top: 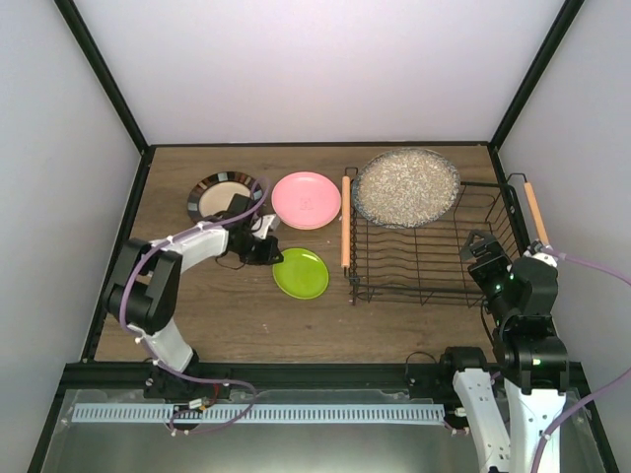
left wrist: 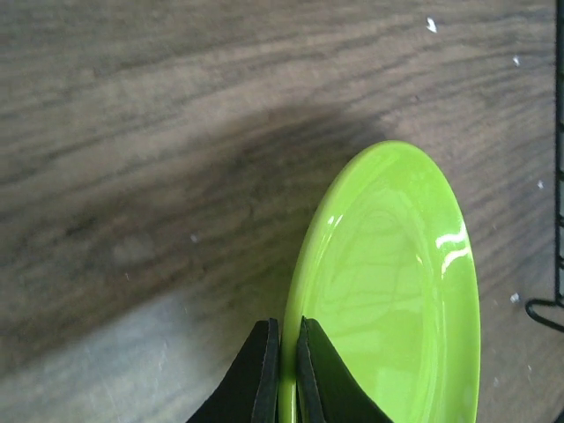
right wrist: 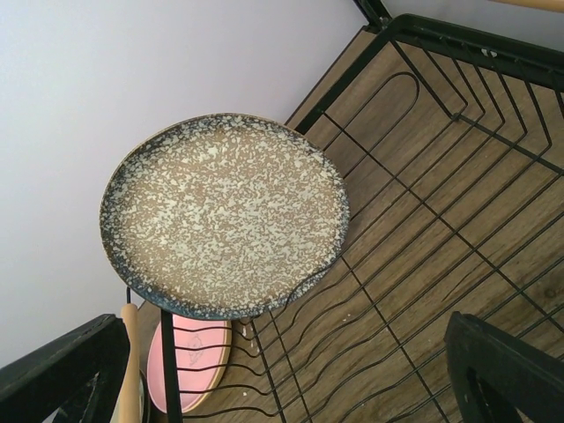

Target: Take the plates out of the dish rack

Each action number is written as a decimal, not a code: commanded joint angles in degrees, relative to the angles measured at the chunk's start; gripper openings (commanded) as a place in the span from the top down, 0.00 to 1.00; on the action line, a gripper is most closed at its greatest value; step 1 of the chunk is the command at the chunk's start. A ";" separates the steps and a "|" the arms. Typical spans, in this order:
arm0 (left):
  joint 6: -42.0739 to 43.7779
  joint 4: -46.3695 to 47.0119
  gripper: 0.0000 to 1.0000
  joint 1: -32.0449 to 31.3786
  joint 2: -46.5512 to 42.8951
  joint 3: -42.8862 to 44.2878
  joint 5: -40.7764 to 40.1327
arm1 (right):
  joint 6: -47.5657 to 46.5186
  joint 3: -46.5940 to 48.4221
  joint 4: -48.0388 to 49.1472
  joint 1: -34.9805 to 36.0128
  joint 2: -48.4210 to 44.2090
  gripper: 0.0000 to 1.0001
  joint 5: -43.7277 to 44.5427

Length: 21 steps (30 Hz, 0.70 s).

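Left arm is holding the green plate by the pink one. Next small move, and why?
Probably open the left gripper and let go: it pinches the rim of the green plate, which seems to be tilted, its held edge a little off the table.

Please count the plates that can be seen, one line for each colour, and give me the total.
speckled grey plate: 1
pink plate: 1
lime green plate: 1
cream plate with dark brown rim: 1
Total in view: 4
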 commanded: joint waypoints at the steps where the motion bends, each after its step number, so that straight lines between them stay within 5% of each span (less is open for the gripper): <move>1: -1.45 3.74 0.96 -0.30 3.53 3.27 -1.35 | 0.28 2.79 -0.99 0.56 0.30 0.00 1.76; 7: -1.70 3.68 0.94 -0.25 6.00 2.93 -3.78 | 0.04 3.65 -1.82 0.58 0.36 0.00 2.92; 21: 0.86 1.30 0.52 0.66 3.40 1.87 -5.86 | 0.87 2.60 -0.98 0.57 0.49 0.00 2.43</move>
